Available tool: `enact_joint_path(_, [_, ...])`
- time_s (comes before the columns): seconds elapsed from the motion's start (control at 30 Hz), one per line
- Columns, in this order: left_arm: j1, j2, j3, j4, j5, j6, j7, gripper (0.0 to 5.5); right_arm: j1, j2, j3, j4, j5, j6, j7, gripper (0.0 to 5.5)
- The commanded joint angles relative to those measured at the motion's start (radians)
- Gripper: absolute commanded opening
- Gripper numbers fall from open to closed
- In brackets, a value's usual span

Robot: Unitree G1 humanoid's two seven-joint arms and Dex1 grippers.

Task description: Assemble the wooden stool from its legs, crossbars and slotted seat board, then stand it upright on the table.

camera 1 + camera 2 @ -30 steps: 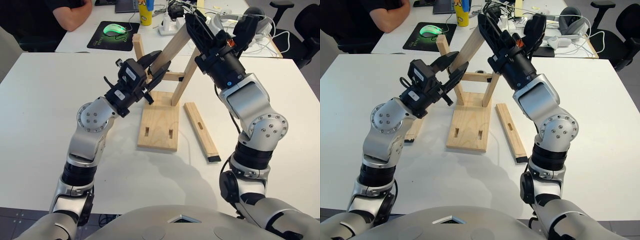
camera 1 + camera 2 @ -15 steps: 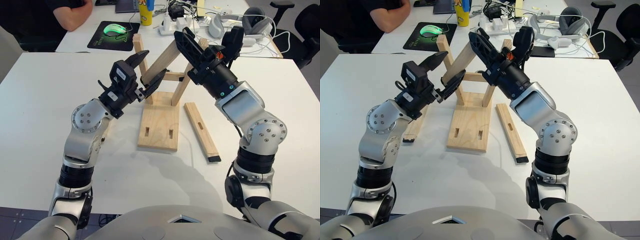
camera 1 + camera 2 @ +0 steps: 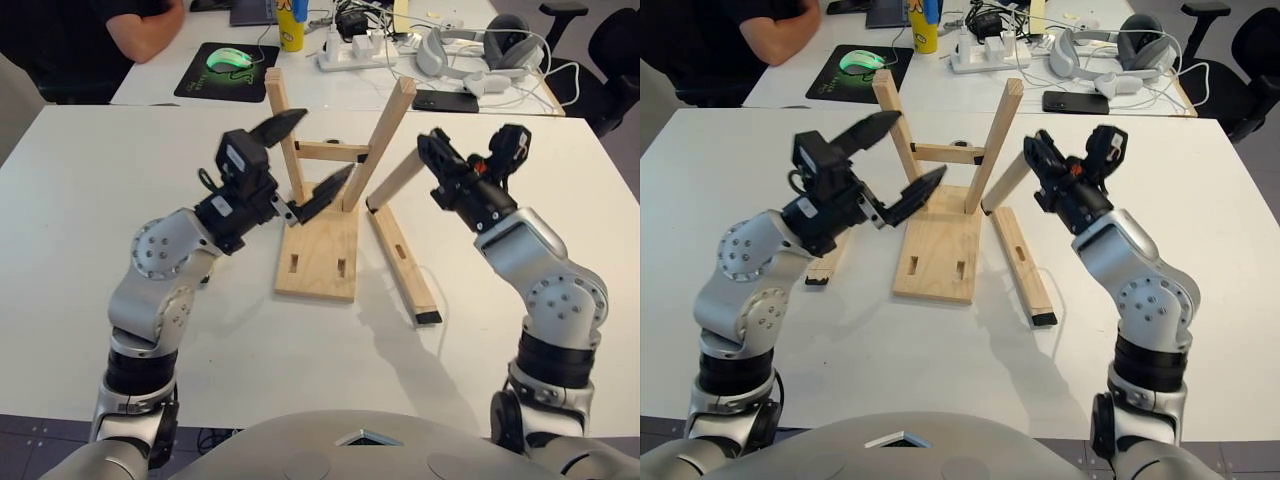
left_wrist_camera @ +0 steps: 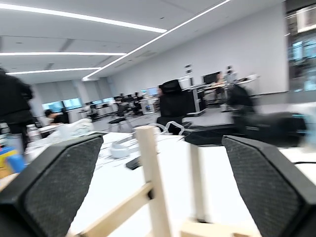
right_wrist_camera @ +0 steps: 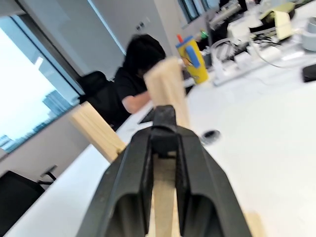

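White tabletop (image 3: 90, 190) carries all parts. Slotted seat board (image 3: 318, 240) lies flat near the middle, long axis running away from the robot; the two slots at its near end are open. Two legs stand up from its far end and splay apart toward the top: left upright leg (image 3: 276, 92) and right upright leg (image 3: 381, 140), joined partway up by a crossbar (image 3: 332, 152). Flat leg (image 3: 403, 262) lies on the tabletop just beside the board's right edge, black foot pad toward the robot. Spare leg (image 3: 826, 262) lies left of the board, partly under the left arm. Held crossbar (image 3: 398, 180) is tilted, with its low end down by the base of the right upright leg and the far end of the flat leg; contact there cannot be told. Right hand (image 3: 435, 160) is closed on the upper end of the held crossbar; the wrist view shows wood pinched between both fingers. Left hand (image 3: 328, 140) is spread wide, holding nothing, its fingers near the left upright leg, which is not between them.
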Motion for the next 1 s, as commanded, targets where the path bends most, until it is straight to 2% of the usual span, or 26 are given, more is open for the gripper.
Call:
enact_joint_path(0.03, [0.021, 0.01, 0.056, 0.031, 0.001, -0.002, 0.025, 4.49, 0.079, -0.049, 0.016, -0.116, -0.077, 0.011, -0.007, 0.41])
enact_joint_path(0.4, [0.059, 0.018, 0.066, 0.053, 0.053, -0.017, 0.049, 4.49, 0.216, -0.033, 0.076, -0.205, -0.338, -0.07, 0.032, 0.41])
enact_joint_path(1.0, [0.035, 0.041, 0.057, 0.1, 0.065, -0.022, 0.014, 4.49, 0.286, 0.057, 0.1, -0.07, -0.525, -0.21, 0.183, 0.41])
